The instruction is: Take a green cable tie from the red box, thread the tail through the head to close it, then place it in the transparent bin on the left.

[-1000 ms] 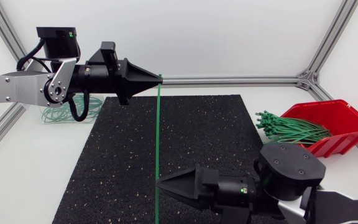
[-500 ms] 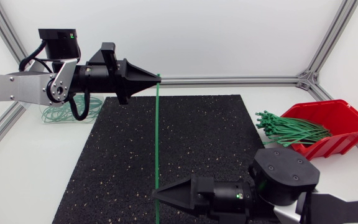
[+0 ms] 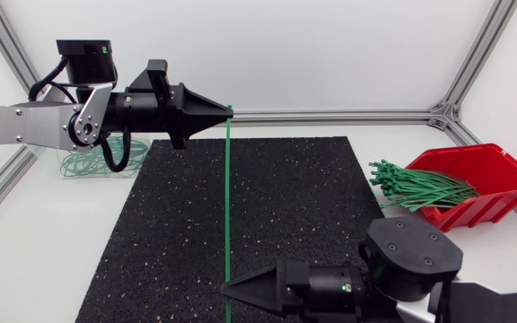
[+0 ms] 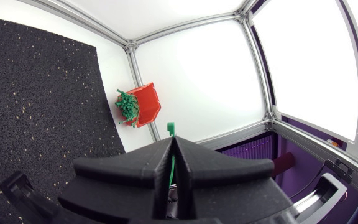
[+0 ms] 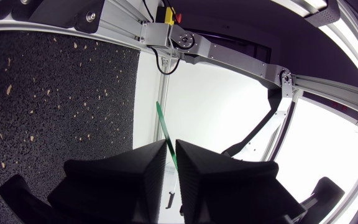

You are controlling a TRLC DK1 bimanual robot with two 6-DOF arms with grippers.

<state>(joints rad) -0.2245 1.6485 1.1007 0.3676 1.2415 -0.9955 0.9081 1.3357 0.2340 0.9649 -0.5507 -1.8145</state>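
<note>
Green cable tie (image 3: pixel 227 197): clamped at 12 o'clock in the closed left claw (image 3: pixel 230 111), passed at 6 o'clock through the right claw (image 3: pixel 224 287), whose grip cannot be told.

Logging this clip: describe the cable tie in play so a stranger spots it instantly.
Over the black mat, a single green cable tie runs straight from the left gripper to the right gripper. Unlike the ties bundled at the red box, it stands alone.

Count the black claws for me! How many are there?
2. The left claw pinches the far end of the green tie. The right claw is at the tie's near end, over the black mat. None seem hidden.
</note>
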